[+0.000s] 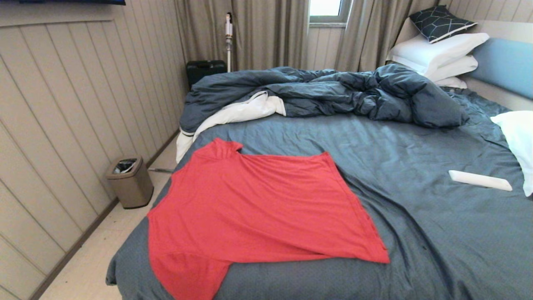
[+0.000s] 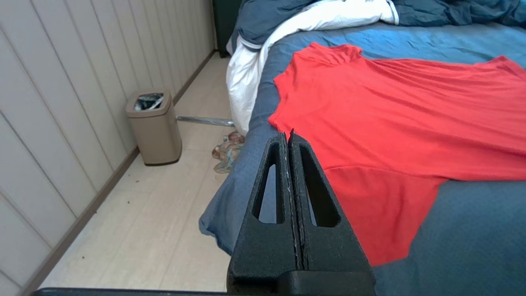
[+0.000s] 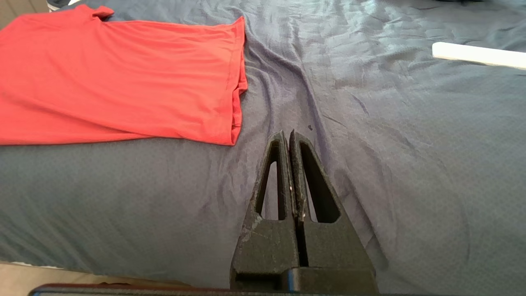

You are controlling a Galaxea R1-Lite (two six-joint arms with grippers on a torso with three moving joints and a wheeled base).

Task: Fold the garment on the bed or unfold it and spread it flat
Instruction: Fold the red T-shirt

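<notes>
The garment (image 1: 258, 208), a plain red T-shirt, lies spread out nearly flat on the near left part of the bed (image 1: 416, 233), one sleeve hanging toward the near edge. It also shows in the left wrist view (image 2: 390, 115) and the right wrist view (image 3: 119, 78). Neither arm appears in the head view. My left gripper (image 2: 287, 133) is shut and empty, held above the bed's left edge near the garment's side. My right gripper (image 3: 286, 133) is shut and empty above bare sheet, to the right of the garment's hem corner.
A rumpled dark blue duvet (image 1: 333, 91) with white lining lies across the far bed. White pillows (image 1: 441, 52) lean at the headboard, another (image 1: 518, 141) at the right edge. A flat white object (image 1: 479, 180) lies on the sheet. A bin (image 1: 130, 181) stands on the floor by the left wall.
</notes>
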